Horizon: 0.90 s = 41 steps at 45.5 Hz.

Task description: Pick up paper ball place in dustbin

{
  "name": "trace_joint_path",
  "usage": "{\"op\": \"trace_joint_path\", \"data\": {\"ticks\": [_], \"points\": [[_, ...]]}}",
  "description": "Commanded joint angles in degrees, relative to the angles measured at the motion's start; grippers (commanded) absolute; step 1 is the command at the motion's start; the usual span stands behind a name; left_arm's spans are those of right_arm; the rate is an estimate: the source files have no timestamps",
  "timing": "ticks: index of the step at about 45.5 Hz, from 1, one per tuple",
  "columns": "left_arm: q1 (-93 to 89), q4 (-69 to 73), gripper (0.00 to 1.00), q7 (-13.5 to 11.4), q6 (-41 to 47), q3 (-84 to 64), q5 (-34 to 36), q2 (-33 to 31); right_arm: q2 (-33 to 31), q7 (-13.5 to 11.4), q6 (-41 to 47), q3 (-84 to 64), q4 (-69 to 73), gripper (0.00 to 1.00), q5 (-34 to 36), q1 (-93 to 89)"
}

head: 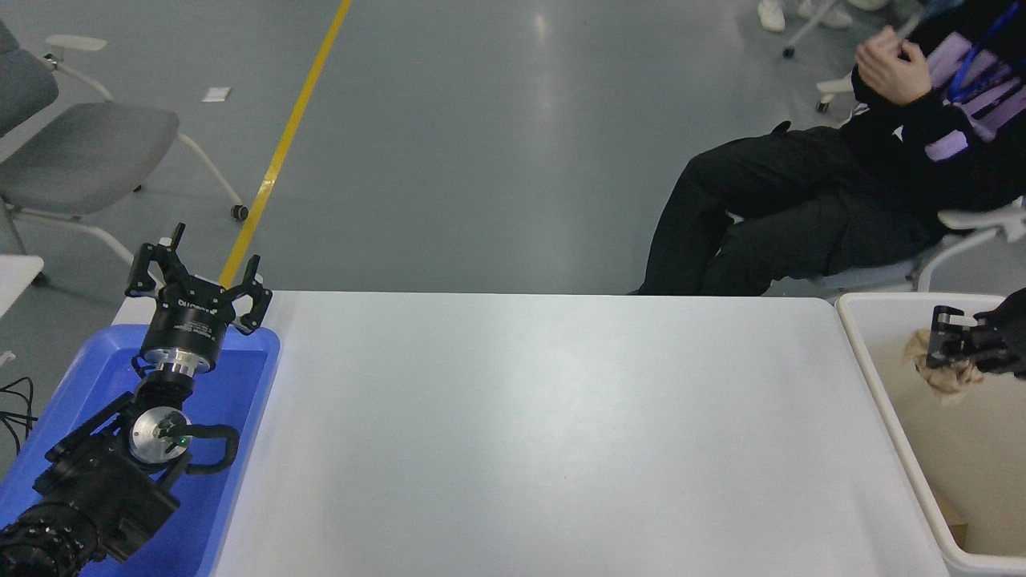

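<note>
The paper ball [944, 369] is clamped in the right gripper [946, 347], held in the air over the open dustbin [870, 365], inside its left rim and toward the far end. Part of the wad bulges out to the left of and below the fingers. The right arm enters from the right edge; only its tip is in view. The dustbin stands against the right end of the table [545, 433], its near corner cut off by the frame; a small brown scrap [954, 525] lies inside near the left wall.

The table surface between bin and tray is bare white. At the left end sits a blue tray [232, 417], and the left arm is parked above it, the left gripper [198, 280] pointing away with fingers spread open, holding nothing.

Beyond the far edge, a person [801, 208] in black sits on a chair at the right, one hand [886, 64] raised, well apart from the bin. A grey chair [80, 152] stands at the far left; a yellow floor line [280, 152] runs toward the table.
</note>
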Motion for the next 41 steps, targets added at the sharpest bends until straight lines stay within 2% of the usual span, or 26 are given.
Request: {"op": "trace_joint_path", "data": {"ticks": [1, 9, 14, 29, 38, 41], "points": [[-0.01, 0.06, 0.98, 0.00, 0.01, 0.00, -0.01, -0.01, -0.11, 0.01, 8.17, -2.04, 1.22, 0.00, 0.09, 13.54], [-0.01, -0.03, 0.98, 0.00, 0.00, 0.00, -0.09, -0.01, -0.28, -0.07, 8.17, -2.91, 0.34, 0.00, -0.18, 12.40], [-0.01, -0.03, 0.98, 0.00, 0.09, 0.00, -0.01, -0.01, -0.46, -0.16, 8.17, -3.79, -2.73, 0.00, -0.09, 4.86], [-0.01, -0.03, 0.98, 0.00, 0.00, -0.09, -0.09, -0.01, -3.63, -0.34, -27.49, 5.77, -14.94, 0.00, 2.81, -32.75], [-0.01, -0.03, 0.98, 0.00, 0.00, -0.09, -0.09, -0.01, -2.75, -0.34, -38.40, 18.08, -26.72, 0.00, 6.50, -53.67], [-0.01, -0.03, 0.98, 0.00, 0.00, -0.09, -0.01, -0.01, -0.47, -0.34, -41.30, 22.29, -32.51, 0.00, 6.85, -60.79]]}}
